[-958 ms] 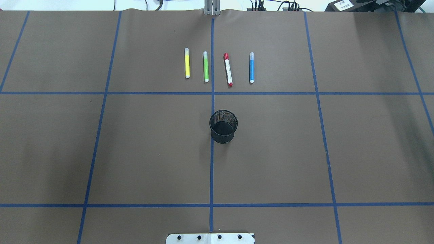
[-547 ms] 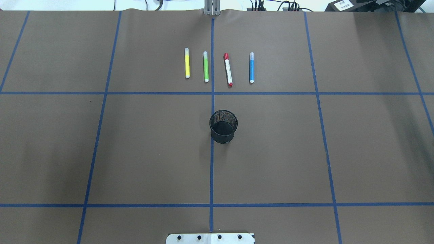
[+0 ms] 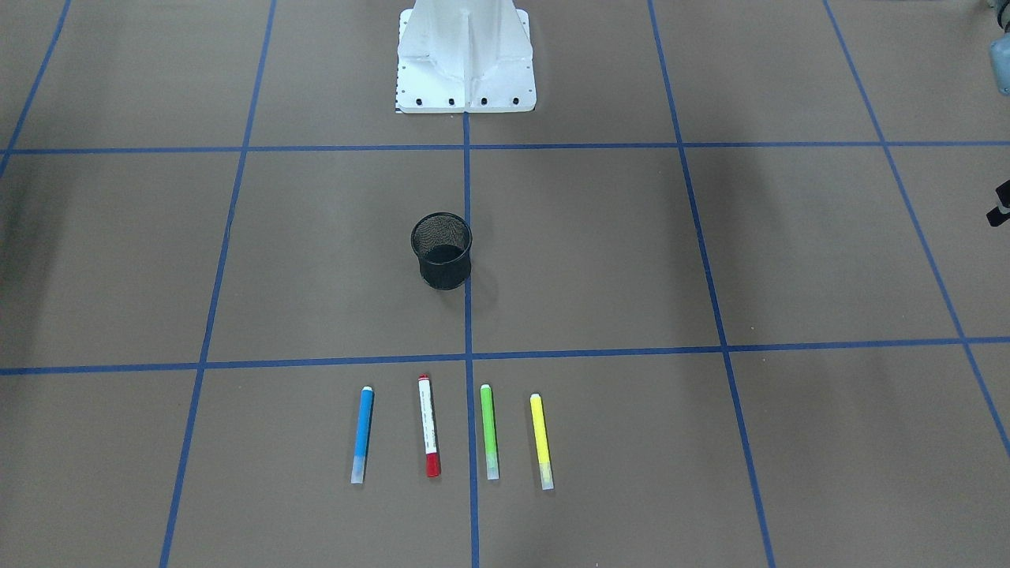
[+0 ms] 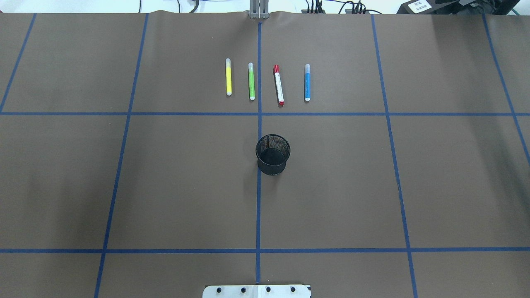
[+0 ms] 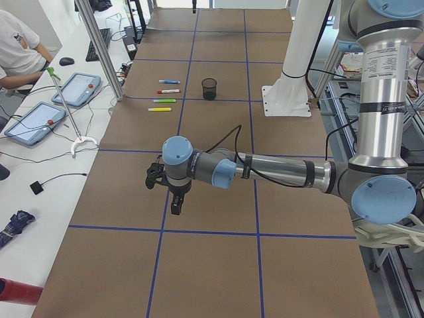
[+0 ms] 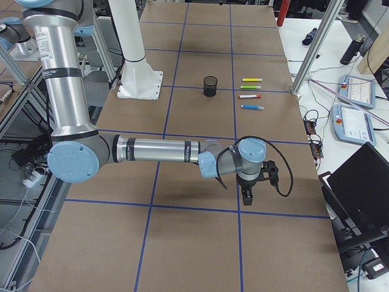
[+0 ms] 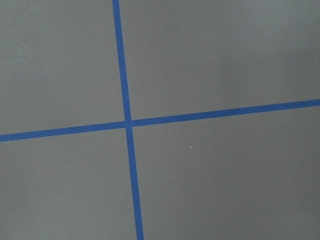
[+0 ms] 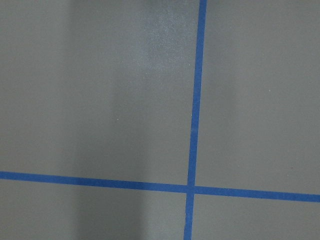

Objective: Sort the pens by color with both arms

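Four pens lie side by side in a row at the far middle of the table: yellow (image 4: 228,77), green (image 4: 251,81), a white one with a red cap (image 4: 278,85) and blue (image 4: 307,82). Neither arm reaches them. My left gripper (image 5: 175,207) hangs over bare brown paper far toward the table's left end. My right gripper (image 6: 245,198) hangs likewise near the right end. Both show only in the side views, and they are open. The wrist views show only paper and blue tape lines.
A black mesh cup (image 4: 272,154) stands upright at the table's centre, nearer the robot than the pens. The white pedestal base (image 3: 465,59) sits at the robot's edge. A person sits at a side desk (image 5: 16,50) with tablets.
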Motion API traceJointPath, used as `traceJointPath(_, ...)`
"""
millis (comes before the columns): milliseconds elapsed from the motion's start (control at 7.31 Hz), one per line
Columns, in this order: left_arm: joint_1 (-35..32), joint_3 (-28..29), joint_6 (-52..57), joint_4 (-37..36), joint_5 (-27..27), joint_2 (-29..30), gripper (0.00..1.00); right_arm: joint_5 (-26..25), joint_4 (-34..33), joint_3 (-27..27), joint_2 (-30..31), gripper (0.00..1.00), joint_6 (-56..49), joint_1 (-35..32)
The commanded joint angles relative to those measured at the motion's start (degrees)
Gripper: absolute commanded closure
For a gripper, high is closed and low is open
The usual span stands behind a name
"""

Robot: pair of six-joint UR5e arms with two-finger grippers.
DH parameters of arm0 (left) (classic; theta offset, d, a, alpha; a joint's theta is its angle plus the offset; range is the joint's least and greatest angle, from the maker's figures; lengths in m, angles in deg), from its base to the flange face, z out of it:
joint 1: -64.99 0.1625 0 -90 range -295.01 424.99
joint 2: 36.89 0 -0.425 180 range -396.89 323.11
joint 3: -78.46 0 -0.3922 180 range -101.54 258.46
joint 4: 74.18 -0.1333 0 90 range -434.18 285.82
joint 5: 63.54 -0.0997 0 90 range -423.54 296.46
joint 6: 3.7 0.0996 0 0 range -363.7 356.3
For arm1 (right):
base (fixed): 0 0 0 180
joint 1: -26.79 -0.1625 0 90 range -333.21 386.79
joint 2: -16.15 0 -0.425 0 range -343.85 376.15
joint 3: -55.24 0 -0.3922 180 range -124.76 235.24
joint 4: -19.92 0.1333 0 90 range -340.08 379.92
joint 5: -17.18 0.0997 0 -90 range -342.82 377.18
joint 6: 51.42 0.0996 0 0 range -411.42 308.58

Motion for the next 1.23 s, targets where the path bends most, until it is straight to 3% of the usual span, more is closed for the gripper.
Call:
traceJointPath(0,0.0,0.0,-0.1,0.1,-0.1,0.0,0.01,-0.1,0.0,0.1,0.0,0.00,0.0,0.0)
traceJointPath(1095,0.0,-0.4,0.0,0.1,0.1,0.2,0.01,0.6,0.2,0.0,0.7,0.00,0.0,0.0)
